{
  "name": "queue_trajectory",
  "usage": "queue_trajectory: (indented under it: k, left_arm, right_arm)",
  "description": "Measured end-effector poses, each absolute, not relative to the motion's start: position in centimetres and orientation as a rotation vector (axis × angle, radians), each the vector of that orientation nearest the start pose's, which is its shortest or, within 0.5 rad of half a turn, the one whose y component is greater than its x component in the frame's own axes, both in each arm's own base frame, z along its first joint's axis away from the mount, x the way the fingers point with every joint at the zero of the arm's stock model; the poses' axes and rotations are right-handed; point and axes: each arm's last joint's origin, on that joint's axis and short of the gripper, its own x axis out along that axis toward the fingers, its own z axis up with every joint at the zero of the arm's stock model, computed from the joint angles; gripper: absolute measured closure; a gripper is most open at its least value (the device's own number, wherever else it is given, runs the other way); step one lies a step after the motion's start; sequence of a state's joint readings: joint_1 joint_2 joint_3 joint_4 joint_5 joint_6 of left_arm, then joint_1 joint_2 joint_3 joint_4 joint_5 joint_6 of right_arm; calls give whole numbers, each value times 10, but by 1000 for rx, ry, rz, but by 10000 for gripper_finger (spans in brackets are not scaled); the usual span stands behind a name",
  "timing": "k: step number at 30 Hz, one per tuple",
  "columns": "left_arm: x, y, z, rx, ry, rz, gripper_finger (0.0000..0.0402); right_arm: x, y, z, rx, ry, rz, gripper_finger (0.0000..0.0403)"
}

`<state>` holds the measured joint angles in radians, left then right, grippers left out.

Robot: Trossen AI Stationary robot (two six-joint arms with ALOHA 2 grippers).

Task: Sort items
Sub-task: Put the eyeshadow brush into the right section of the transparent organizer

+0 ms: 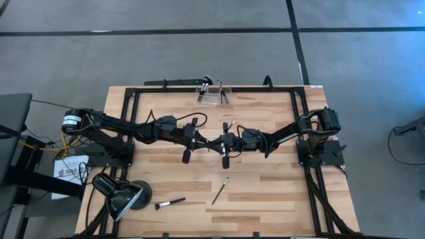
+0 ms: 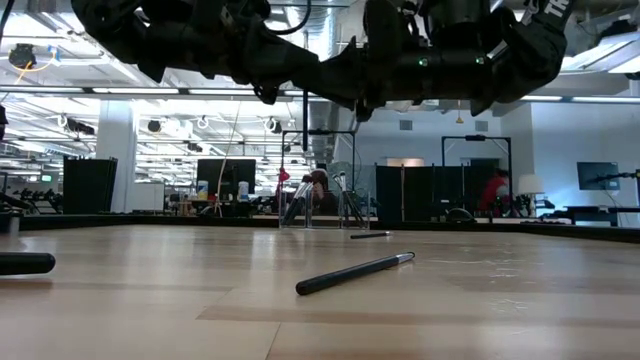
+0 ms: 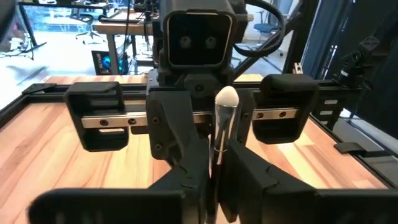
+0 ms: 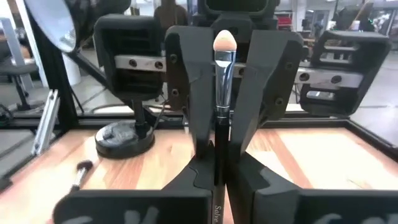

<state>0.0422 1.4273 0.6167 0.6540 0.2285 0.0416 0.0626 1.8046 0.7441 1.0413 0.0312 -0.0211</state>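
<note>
A slim makeup brush (image 4: 222,68) with a pale bristle tip, silver ferrule and black handle stands upright in mid-air over the table's middle. There my left gripper (image 3: 214,183) and my right gripper (image 4: 217,180) meet nose to nose, only the right one shut on it. Loose brushes lie flat on the wood: one on the near middle (image 1: 220,190), one near the lamp (image 1: 170,202), one farther back (image 1: 230,123). More brushes stand in a clear holder (image 1: 214,93) at the far edge. My left gripper is opening around the brush's handle (image 3: 216,171), letting it go, coming in level from the table's left. The brush stands upright with its bristles (image 3: 227,98) up, lifted clear of the table. My right gripper pinches the black handle (image 4: 219,155) just below the ferrule between its two fingers, reaching in level from the table's right. The fingers lie across the handle. The brush is upright with its bristle tip (image 4: 224,42) on top, clear of the table.
A black desk lamp (image 1: 123,196) with a round base stands at the near left corner. A dark metal frame (image 1: 295,113) runs around the tabletop. Bare wood (image 1: 265,192) lies on the near right.
</note>
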Motion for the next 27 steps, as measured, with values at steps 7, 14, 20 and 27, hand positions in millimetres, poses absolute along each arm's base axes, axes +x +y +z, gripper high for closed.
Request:
queue_trajectory:
  k: [7,14,20,27]
  left_arm:
    - [286,21,220,-43,135,-106,294]
    - [267,20,247,-44,19,-39,216]
    - [248,20,244,-27,9,56,165]
    - [236,25,237,-10,-27,89,149]
  right_arm:
    - [350,4,175,14,13,-15,396]
    - [350,-9,173,24,34,-60,396]
    - [345,-55,173,6,33,-220,394]
    - [321,-140,174,64,10,-386,396]
